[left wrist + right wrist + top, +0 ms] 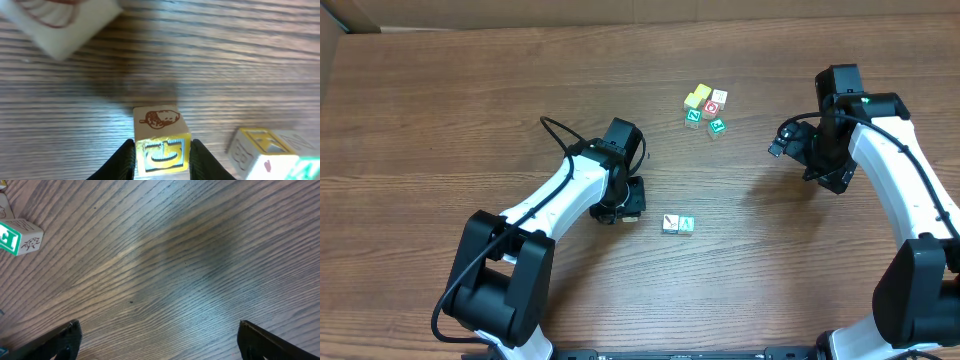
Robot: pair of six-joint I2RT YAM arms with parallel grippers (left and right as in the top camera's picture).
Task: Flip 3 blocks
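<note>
block: cream-yellow cube w/ brown pic face, mid-table, between the left fingers; can't tell if lifted.
left gripper: pinching block by 2 sides, at the tips only.
slip risk: shallow grip, so block may twist out mid-turn and land same face up.
neighbour block: near one finger, could get knocked.
right gripper: spread wide, empty, well apart.

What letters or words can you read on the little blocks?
"E" (likely, cut off by the picture's edge): green-faced block.
Acorn block: a yellow-framed mark, too unclear to read; acorn picture on top.
Cluster of blocks and pair of blocks: marks too small to read.
No words, brands or numbers.
</note>
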